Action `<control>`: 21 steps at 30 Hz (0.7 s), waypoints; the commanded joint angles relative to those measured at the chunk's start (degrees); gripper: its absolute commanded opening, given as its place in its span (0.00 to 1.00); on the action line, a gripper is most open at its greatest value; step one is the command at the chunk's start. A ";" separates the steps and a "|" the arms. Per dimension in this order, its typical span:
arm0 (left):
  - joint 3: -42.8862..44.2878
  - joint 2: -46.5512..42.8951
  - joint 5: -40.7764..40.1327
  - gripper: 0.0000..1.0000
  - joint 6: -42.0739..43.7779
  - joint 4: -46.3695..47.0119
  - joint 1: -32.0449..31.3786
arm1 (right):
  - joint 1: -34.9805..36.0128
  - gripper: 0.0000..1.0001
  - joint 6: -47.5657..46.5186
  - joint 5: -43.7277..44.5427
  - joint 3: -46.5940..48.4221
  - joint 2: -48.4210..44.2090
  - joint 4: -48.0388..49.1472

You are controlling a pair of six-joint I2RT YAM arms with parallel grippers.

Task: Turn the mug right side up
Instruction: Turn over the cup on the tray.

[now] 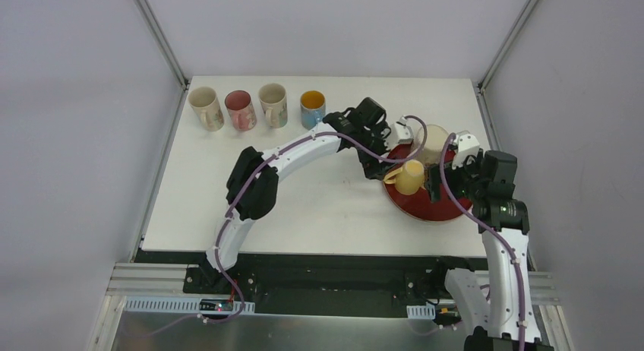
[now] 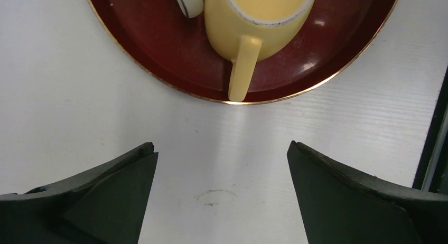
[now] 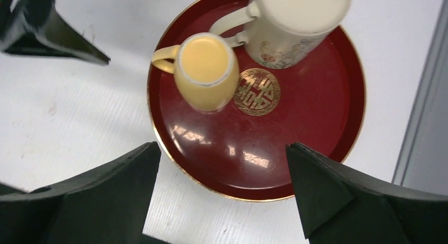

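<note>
A yellow mug [image 1: 410, 176] [image 3: 205, 69] stands on the red round tray [image 1: 425, 210] [image 3: 317, 122], and its flat ringed base seems to face up. Its handle [image 2: 243, 69] points toward my left gripper [image 1: 380, 165] [image 2: 221, 146], which hangs open over bare table just off the tray's left rim. Behind it on the tray is a cream patterned mug [image 1: 434, 142] [image 3: 296, 22] showing a flat pale top. My right gripper [image 1: 440, 185] [image 3: 222, 146] is open above the tray's near edge, with nothing between its fingers.
Several upright mugs [image 1: 241, 110] line the table's back left. The tray [image 2: 158, 43] lies near the table's right edge [image 1: 486, 131]. The left gripper's fingers [image 3: 47, 33] show at the top left of the right wrist view.
</note>
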 commanded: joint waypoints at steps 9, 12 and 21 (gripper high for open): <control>10.82 9.50 -1.02 0.99 10.02 -0.62 -4.71 | -10.13 0.99 10.52 3.79 -6.20 -6.46 15.79; 12.19 11.08 -0.92 0.99 11.86 -0.61 -5.35 | -11.99 0.99 11.06 3.08 -6.70 -6.91 16.23; 16.96 15.69 -1.29 0.89 13.37 -0.61 -6.67 | -14.24 0.99 11.82 0.95 -7.54 -7.82 16.59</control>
